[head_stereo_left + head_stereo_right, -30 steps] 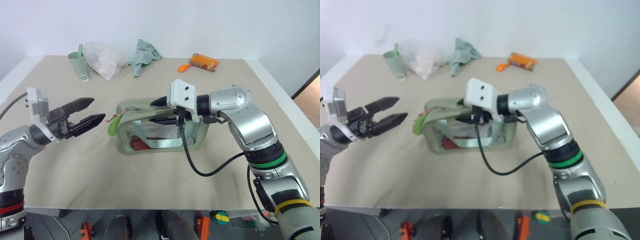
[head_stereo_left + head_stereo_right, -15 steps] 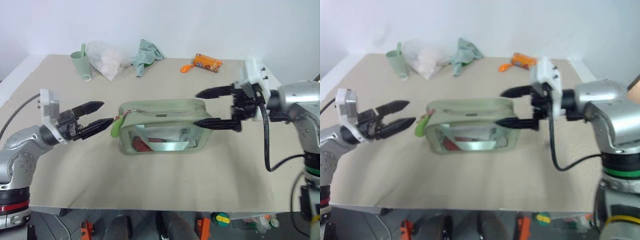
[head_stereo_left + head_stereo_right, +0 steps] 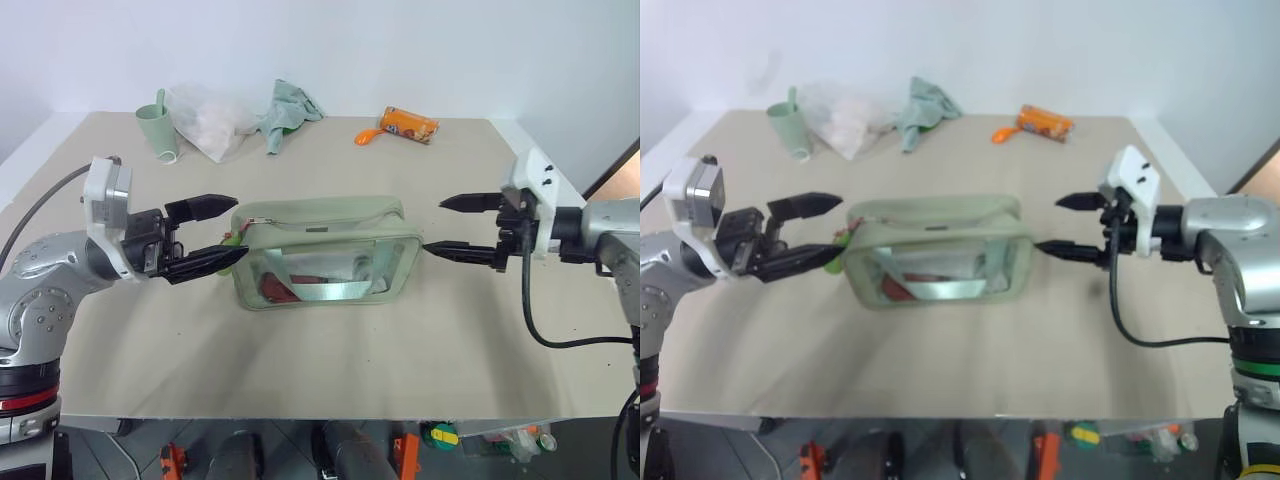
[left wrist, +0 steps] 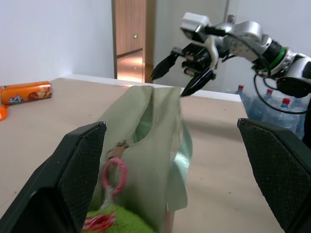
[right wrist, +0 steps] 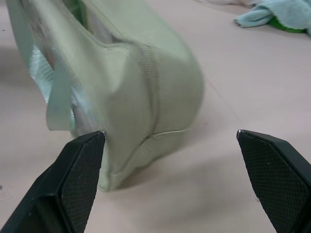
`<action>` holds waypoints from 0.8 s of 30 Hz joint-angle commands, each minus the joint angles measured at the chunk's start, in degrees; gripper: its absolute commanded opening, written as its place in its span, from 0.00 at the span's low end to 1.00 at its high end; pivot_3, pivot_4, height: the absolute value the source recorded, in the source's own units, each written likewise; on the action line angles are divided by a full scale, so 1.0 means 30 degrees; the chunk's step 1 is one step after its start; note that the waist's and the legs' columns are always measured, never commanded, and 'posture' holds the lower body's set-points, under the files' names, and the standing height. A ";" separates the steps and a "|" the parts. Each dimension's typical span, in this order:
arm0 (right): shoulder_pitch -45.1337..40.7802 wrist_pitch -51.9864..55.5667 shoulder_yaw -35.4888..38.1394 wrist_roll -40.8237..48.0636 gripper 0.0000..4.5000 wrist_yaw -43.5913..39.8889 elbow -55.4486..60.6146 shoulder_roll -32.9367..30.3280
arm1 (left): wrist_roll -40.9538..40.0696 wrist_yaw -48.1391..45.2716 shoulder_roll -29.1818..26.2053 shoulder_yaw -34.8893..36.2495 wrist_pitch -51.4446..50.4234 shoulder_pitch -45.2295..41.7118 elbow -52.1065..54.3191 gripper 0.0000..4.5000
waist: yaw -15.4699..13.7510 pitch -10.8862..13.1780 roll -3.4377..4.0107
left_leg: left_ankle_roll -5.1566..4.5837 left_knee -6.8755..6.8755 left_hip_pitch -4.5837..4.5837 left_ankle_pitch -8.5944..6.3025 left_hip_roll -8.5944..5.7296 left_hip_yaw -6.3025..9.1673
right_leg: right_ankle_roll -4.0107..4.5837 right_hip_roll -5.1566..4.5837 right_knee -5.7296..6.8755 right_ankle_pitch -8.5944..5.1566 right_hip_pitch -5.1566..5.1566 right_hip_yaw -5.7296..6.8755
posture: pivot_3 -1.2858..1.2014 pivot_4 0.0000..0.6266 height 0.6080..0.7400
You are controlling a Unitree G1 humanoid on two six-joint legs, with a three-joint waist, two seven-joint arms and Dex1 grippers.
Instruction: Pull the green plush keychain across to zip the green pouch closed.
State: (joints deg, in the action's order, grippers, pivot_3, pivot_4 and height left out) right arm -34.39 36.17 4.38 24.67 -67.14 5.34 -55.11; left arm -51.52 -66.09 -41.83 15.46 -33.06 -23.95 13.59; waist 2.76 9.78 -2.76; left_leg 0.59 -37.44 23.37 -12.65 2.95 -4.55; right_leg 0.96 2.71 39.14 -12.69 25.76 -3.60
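From the head camera, the green pouch [image 3: 325,252] stands upright in the middle of the bench [image 3: 330,350], clear front panel toward the near edge, with something red visible inside it and a pale strap across the outside. At its left end hangs the green plush keychain [image 3: 229,243], just off the fingertips of the left gripper [image 3: 222,230]. That gripper points right at the pouch's left end, fingers apart, one above the keychain and one level with it, nothing clamped. Over on the right, the right gripper [image 3: 445,226] points left at the pouch's right end, fingers spread wide and empty, its lower fingertip just beside the pouch wall and not touching it. Far left on the bench stands a pale green cup [image 3: 158,127] with a stick in it, beside a clear plastic bag [image 3: 208,118] holding something pale, then a teal cloth [image 3: 287,112]. Far right of those lie an orange spoon [image 3: 368,135] and an orange drink can.

Now the left wrist camera: both fingers [image 4: 73,174] stand wide, and between them sits the pouch end-on, with a pink ring [image 4: 113,173] and the fuzzy keychain below it at the near end. Beyond, the right gripper hangs open.

Right wrist camera: fingers wide apart again, the pouch's right end filling the space ahead, its strap hanging down the side, the teal cloth behind.
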 commanded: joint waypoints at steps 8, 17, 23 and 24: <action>-0.0182 0.0241 -0.0072 0.0657 1.00 -0.0048 0.0458 0.0269 | -0.0313 0.0321 -0.0163 0.0042 -0.0282 -0.0039 0.0951 1.00 | -0.0017 0.0000 -0.0001 | -0.0001 -0.0003 0.0006 -0.0001 -0.0026 0.0000 | -0.0003 -0.0021 -0.0003 -0.0003 -0.0008 -0.0010 | 0.52 0.24 0.98; -0.0234 0.0327 -0.0508 0.1132 0.59 -0.0338 0.0790 0.0910 | -0.0235 0.0994 0.0264 0.0262 -0.0209 0.0315 0.0344 1.00 | -0.0016 0.0000 0.0000 | -0.0002 -0.0006 -0.0003 0.0000 -0.0017 0.0011 | -0.0003 -0.0010 -0.0002 -0.0001 -0.0017 0.0000 | 0.52 0.24 0.98; 0.0012 0.0319 -0.0589 0.1232 0.10 -0.0701 0.0784 0.0795 | -0.0771 0.2391 0.0943 0.1133 -0.0378 0.0301 -0.0592 1.00 | -0.0018 0.0000 -0.0001 | -0.0002 -0.0008 -0.0001 0.0000 -0.0020 0.0010 | -0.0005 -0.0016 -0.0003 -0.0001 -0.0021 -0.0001 | 0.52 0.24 0.98; 0.0050 0.0321 -0.0624 0.1254 0.02 -0.0792 0.0791 0.0782 | -0.0725 0.2753 0.1031 0.1290 -0.0333 0.0297 -0.0858 1.00 | -0.0017 0.0000 -0.0001 | -0.0002 -0.0008 -0.0002 0.0000 -0.0021 0.0011 | -0.0005 -0.0016 -0.0003 0.0000 -0.0023 -0.0001 | 0.52 0.24 0.98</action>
State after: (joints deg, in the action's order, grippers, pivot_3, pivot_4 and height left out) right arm -34.05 37.37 2.09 27.59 -68.89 6.04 -52.13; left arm -52.91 -59.22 -38.91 16.64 -34.24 -22.99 11.52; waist 2.70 9.78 -2.77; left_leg 0.58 -37.46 23.36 -12.65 2.89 -4.52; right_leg 0.94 2.67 39.13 -12.69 25.69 -3.60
